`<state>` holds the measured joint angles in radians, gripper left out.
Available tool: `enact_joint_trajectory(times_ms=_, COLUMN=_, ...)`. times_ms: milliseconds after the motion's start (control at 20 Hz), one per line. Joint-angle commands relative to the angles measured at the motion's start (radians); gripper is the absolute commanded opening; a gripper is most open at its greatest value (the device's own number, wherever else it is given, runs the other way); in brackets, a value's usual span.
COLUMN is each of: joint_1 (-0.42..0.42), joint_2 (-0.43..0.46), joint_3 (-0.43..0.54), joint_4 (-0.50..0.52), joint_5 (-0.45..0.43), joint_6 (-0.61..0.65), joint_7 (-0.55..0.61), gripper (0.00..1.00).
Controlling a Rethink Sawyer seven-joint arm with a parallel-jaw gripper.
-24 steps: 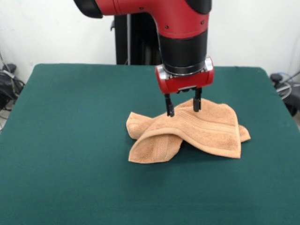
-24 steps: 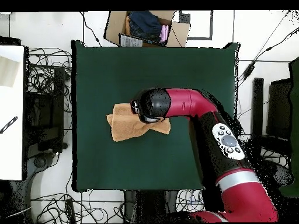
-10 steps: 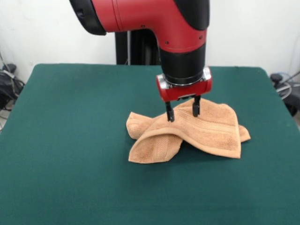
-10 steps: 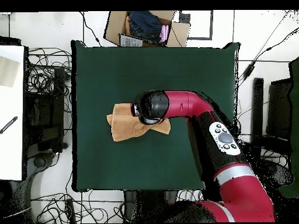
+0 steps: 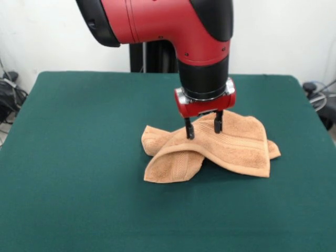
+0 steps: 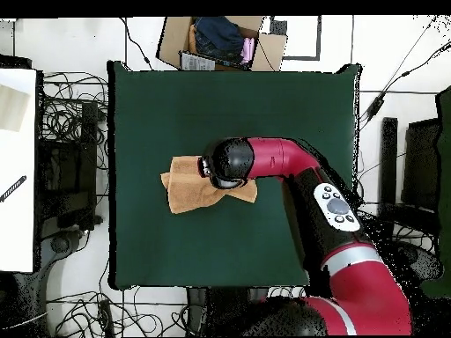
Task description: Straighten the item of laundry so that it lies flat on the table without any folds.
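Basically nothing is getting flattened yet: towel (image 5: pixel 220 143) is sitting bunched on table (image 5: pixel 79 157), 7-o'clock corner doubled under, gripper (image 5: pixel 203 127) hovering with fingers spread, gripping nothing.

- cardboard box (image 6: pixel 220 41) with dark clothes inside, floor at 12 o'clock
- tangled black cables (image 6: pixel 70 110), floor at 9 o'clock
- white panel (image 6: pixel 18 167), far 9 o'clock edge
- black upright post (image 6: pixel 388 163) at 3 o'clock

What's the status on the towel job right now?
Hand open, fingertips down at the towel's raised middle. Towel crumpled, front corner folded over, not flat. Table shows nothing in the way.
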<state>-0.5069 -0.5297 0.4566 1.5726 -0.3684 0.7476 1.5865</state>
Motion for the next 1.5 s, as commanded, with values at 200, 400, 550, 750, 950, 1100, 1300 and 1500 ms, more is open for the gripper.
enact_joint_trajectory(times_ms=200, joint_1=-0.005, joint_2=0.022, joint_3=0.026, joint_4=-0.038, joint_5=-0.077, joint_6=-0.042, joint_7=-0.084, gripper=1.0)
enact_joint_trajectory(times_ms=400, joint_1=-0.003, joint_2=0.033, joint_3=0.025, joint_4=-0.045, joint_5=-0.081, joint_6=-0.048, joint_7=-0.084, gripper=1.0)
enact_joint_trajectory(times_ms=550, joint_1=-0.003, joint_2=0.04, joint_3=0.024, joint_4=-0.047, joint_5=-0.083, joint_6=-0.053, joint_7=-0.085, gripper=1.0)
enact_joint_trajectory(times_ms=750, joint_1=-0.002, joint_2=0.048, joint_3=0.024, joint_4=-0.054, joint_5=-0.087, joint_6=-0.057, joint_7=-0.087, gripper=1.0)
enact_joint_trajectory(times_ms=950, joint_1=-0.002, joint_2=0.056, joint_3=0.025, joint_4=-0.059, joint_5=-0.088, joint_6=-0.06, joint_7=-0.089, gripper=1.0)
enact_joint_trajectory(times_ms=1100, joint_1=-0.004, joint_2=0.056, joint_3=0.025, joint_4=-0.056, joint_5=-0.088, joint_6=-0.062, joint_7=-0.089, gripper=1.0)
enact_joint_trajectory(times_ms=1300, joint_1=-0.004, joint_2=0.059, joint_3=0.024, joint_4=-0.055, joint_5=-0.089, joint_6=-0.068, joint_7=-0.085, gripper=1.0)
enact_joint_trajectory(times_ms=1500, joint_1=-0.003, joint_2=0.058, joint_3=0.022, joint_4=-0.054, joint_5=-0.091, joint_6=-0.073, joint_7=-0.082, gripper=1.0)
